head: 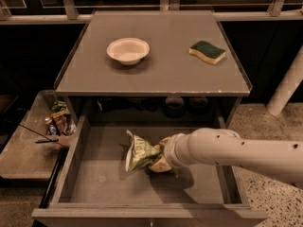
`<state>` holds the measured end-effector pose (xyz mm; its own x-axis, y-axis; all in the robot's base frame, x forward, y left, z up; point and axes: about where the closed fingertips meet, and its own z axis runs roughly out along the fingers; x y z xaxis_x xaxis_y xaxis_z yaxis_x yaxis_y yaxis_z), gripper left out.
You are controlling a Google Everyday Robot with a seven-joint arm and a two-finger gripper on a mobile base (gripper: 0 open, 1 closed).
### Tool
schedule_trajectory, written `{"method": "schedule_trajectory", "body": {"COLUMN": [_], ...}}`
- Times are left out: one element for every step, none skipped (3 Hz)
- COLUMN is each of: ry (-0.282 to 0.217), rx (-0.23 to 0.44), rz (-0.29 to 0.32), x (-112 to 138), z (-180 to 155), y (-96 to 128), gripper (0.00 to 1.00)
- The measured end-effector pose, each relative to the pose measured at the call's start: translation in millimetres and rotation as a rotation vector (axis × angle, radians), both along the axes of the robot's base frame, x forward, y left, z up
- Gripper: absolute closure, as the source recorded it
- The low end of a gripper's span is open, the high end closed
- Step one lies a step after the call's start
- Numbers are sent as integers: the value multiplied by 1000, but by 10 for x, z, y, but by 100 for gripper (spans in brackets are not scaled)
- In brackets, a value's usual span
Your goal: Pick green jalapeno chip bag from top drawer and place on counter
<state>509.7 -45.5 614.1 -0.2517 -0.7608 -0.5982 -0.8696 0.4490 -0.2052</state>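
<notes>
The green jalapeno chip bag point(138, 151) stands crumpled and tilted in the middle of the open top drawer point(97, 186). My gripper point(160, 161) reaches in from the right on a pale arm and is shut on the bag's right end, just above the drawer bottom. The bag hides part of the fingers. The counter point(161, 74) lies above and behind the drawer.
A white bowl point(128, 50) and a green-and-yellow sponge point(207, 51) sit on the counter. Dark round objects sit in the shadow under the counter at the drawer's back. A low side shelf with small packets point(59, 119) stands at the left. A white post point(286, 89) rises at the right.
</notes>
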Motion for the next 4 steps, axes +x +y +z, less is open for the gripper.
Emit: {"method": "schedule_trajectory", "body": {"ry": [-25, -42, -62, -75], "rx": [-10, 1, 24, 50], "rz": [29, 55, 92, 91], "x": [-32, -111, -222, -147], "z": [381, 675, 1021, 1482], "y": [-67, -137, -220, -477], "gripper": [100, 100, 100, 100]}}
